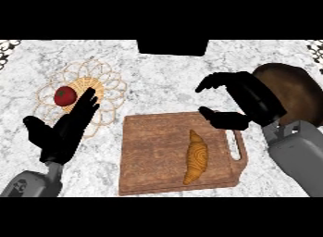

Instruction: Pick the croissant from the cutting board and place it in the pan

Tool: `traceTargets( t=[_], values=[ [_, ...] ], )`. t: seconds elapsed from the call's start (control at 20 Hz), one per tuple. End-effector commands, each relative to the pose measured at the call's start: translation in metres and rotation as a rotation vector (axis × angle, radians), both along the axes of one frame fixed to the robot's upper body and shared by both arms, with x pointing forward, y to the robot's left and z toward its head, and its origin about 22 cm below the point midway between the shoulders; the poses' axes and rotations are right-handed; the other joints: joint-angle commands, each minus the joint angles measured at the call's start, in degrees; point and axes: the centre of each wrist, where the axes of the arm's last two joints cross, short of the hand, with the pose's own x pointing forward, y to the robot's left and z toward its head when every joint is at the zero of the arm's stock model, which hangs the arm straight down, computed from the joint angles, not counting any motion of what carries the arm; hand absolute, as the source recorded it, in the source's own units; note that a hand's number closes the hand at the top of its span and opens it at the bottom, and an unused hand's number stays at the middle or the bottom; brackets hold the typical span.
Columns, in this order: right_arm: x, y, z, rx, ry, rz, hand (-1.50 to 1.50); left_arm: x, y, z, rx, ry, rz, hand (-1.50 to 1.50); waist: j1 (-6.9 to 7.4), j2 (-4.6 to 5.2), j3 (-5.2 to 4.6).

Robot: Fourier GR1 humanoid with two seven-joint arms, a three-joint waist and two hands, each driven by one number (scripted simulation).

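Currently I see the croissant (196, 157) lying on the board (150, 152), toward its right edge. My right hand (249, 104) hovers over the board's far right corner, fingers and thumb spread, empty. Pan (297, 90) sits at the desk's right edge. Left hand (63, 132) rests open, upright, empty.

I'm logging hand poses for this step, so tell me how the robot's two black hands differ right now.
The left black hand has straight fingers pointing up, resting open beside the woven wicker trivet that holds the red tomato. The right black hand has fingers and thumb curved into an open claw above the far right corner of the brown wooden cutting board, in front of the dark brown pan. Both hold nothing; the golden croissant lies untouched.
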Motion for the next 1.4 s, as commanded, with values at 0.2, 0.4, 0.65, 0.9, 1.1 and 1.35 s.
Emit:
traceTargets(
  t=[0.2, 0.4, 0.65, 0.9, 1.1, 1.35],
  values=[
    [-0.03, 0.106, -0.048, -0.173, -0.269, 0.148, -1.5, -0.007, -0.02, -0.016, -0.105, 0.072, -0.091, 0.0, -1.5, 0.11, 0.73],
    [-0.033, 0.117, -0.065, -0.606, -0.078, 0.09, -1.5, -0.009, -0.02, -0.016, -0.087, 0.072, -0.081, 0.0, -1.45, -0.31, 0.49],
    [-0.035, 0.145, -0.081, -1.092, -0.02, 0.001, -1.5, -0.006, -0.03, -0.015, -0.099, 0.07, -0.092, 0.0, -1.07, -0.5, 0.27],
    [-0.059, 0.209, -0.08, -1.337, 0.105, -0.048, -1.5, -0.018, -0.018, -0.024, -0.091, 0.101, -0.089, 0.0, -1.06, -0.51, 0.51],
    [-0.055, 0.203, -0.107, -1.539, 0.256, -0.071, -1.5, -0.009, -0.026, -0.017, -0.088, 0.077, -0.091, 0.0, -1.1, -0.3, 0.58],
    [-0.064, 0.199, -0.12, -1.581, 0.307, -0.134, -1.5, -0.005, -0.025, -0.01, -0.098, 0.063, -0.1, 0.0, -0.32, -0.3, 0.65]
  ],
)
